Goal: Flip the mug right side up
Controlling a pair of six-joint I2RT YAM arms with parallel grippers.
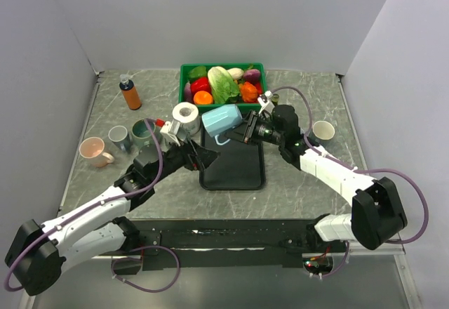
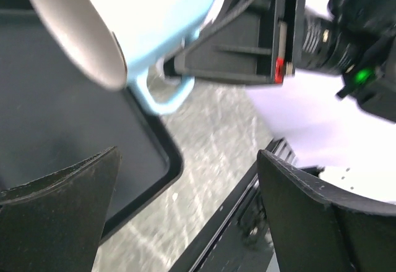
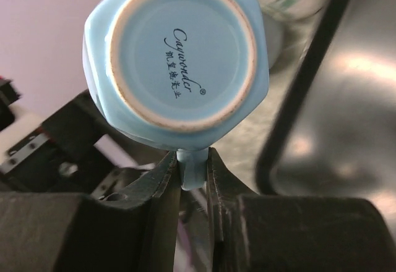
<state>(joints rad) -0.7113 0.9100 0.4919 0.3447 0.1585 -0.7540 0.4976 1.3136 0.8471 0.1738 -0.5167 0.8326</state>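
The right gripper (image 3: 193, 164) is clamped on the handle (image 3: 193, 176) of the light blue mug (image 1: 222, 121), its two fingers pinching the loop from either side. The mug hangs in the air on its side, base turned toward the right wrist camera (a printed maker's mark shows on it), mouth facing the left arm, handle underneath. It is above the far end of the black tray (image 1: 235, 172), clear of it, near the paper roll (image 1: 186, 112). The left gripper (image 1: 210, 156) hovers high by the tray's left edge with its fingers spread wide and nothing between them, pointed toward the mug's mouth. Behind, a green crate (image 1: 222, 65) of vegetables stands on the table (image 1: 231, 200).
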